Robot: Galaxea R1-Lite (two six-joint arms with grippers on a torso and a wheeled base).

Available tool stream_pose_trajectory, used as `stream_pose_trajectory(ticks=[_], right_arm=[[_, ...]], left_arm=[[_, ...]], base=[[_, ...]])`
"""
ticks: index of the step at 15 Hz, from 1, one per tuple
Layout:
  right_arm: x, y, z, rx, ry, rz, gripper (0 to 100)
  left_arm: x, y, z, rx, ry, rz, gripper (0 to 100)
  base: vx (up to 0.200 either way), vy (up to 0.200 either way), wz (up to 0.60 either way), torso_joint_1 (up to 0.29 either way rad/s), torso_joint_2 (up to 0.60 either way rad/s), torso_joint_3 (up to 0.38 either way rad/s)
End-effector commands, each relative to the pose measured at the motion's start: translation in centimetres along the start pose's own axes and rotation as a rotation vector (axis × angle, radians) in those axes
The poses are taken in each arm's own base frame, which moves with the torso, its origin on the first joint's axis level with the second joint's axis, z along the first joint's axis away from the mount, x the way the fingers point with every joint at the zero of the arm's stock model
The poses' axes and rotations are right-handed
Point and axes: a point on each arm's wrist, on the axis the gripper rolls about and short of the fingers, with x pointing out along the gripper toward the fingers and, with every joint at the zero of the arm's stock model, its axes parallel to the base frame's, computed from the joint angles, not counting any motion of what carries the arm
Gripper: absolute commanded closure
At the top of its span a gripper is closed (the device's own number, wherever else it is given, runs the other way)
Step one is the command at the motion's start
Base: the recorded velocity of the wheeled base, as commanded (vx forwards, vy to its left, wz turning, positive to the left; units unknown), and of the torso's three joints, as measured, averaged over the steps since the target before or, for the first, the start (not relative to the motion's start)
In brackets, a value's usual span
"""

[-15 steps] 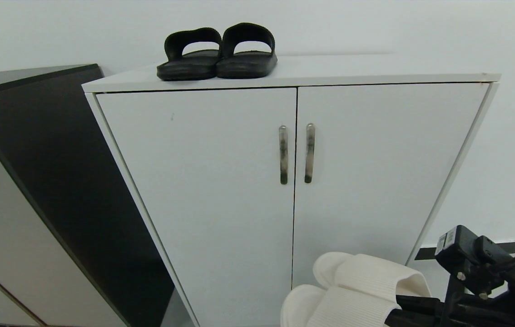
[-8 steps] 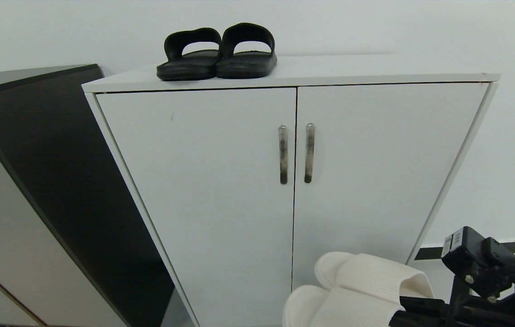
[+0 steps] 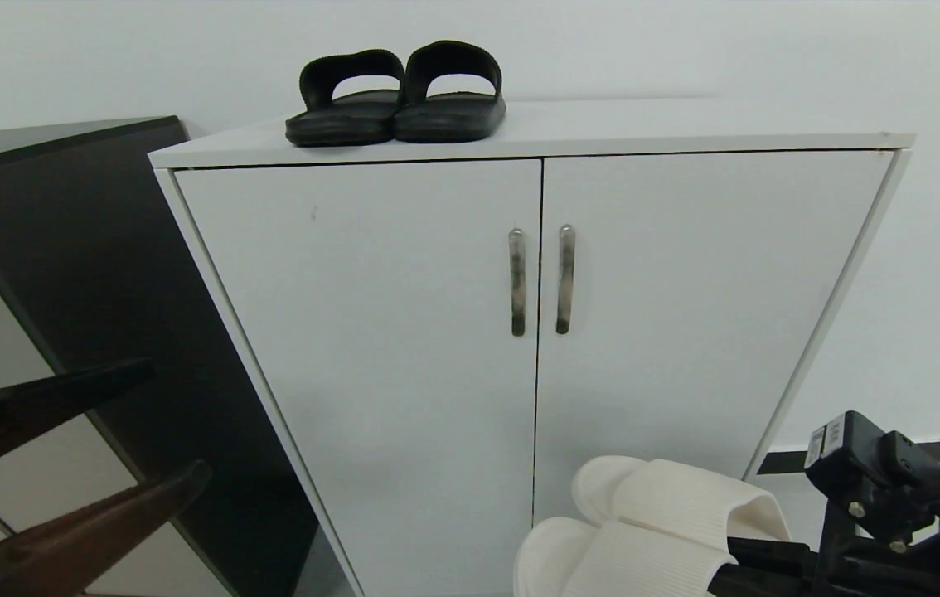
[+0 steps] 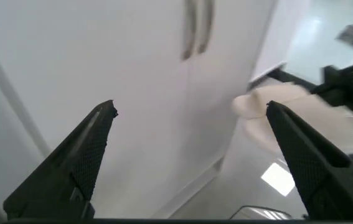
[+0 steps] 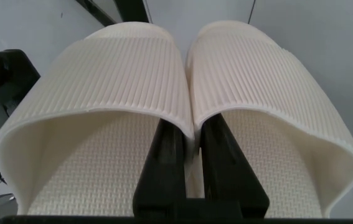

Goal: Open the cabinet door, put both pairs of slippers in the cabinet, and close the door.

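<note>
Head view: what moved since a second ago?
The left claw rose into sight at lower left, open. The cream ribbed foam slippers stayed gripped in the right claw; the black rubber slippers stayed atop the white two-door cabinet, still shut.

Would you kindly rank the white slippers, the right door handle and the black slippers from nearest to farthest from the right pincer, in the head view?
1. White slippers: clamped in the right pincer, low down.
2. Right door handle: higher, at the cabinet front's middle.
3. Black slippers: on the cabinet's top, left side.
</note>
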Motion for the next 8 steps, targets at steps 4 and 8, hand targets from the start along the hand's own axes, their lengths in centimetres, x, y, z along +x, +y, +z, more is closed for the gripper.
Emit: stream_pose_trajectory(ticks=[4,8], right_arm=[[0.4,0.1,-0.2,0.002,0.017,0.018,100],[0.3,0.1,-0.2,0.003,0.019,0.044,100]], left_arm=[[8.8,-4.7,2.5,0.015,0.008,-0.131,0],[13.3,-5.3,2.5,-0.004,0.025,-0.169,0]], base=[[0.000,0.000,0.00,0.000,0.00,0.000],[0.000,0.000,0.00,0.000,0.00,0.000]])
